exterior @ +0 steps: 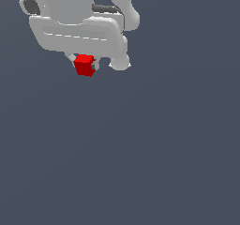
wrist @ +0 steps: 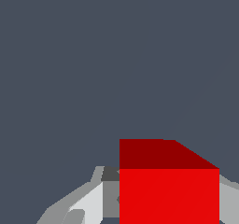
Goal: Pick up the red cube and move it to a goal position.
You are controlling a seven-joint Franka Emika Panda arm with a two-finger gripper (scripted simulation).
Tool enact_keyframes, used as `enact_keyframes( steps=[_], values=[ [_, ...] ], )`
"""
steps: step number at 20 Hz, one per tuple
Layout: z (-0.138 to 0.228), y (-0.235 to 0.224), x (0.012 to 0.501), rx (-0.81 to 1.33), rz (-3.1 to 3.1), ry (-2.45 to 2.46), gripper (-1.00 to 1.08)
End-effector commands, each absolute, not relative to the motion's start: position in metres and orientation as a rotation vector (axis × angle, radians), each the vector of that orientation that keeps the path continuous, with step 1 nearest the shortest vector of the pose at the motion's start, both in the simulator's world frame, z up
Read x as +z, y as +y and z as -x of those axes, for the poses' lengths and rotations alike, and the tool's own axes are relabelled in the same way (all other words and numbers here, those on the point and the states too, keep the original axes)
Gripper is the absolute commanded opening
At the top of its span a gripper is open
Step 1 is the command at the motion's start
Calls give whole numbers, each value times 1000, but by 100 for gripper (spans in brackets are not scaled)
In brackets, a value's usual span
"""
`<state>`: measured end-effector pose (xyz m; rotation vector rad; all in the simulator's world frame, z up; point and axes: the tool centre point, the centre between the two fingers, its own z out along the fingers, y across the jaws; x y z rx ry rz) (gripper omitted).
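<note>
Wrist view is showing the fingers [wrist: 88,204] clamping the cube [wrist: 169,195] on both sides, securing it for carrying.

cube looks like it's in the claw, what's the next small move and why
Probably carry the cube steadily toward the goal, keeping the claw shut. In the exterior view the cube sits between the fingers just under the white hand, and the wrist view shows a finger close against its side. No goal marker shows in either view, so I cannot tell the direction.
</note>
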<state>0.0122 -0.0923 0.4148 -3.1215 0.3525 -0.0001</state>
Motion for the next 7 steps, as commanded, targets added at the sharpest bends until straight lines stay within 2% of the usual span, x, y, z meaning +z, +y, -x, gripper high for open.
enact_keyframes(
  steps=[1, 7],
  values=[
    [-14, -95, 421, 0, 3122, 352, -100],
    [-16, -97, 425, 0, 3122, 352, -100]
  ],
)
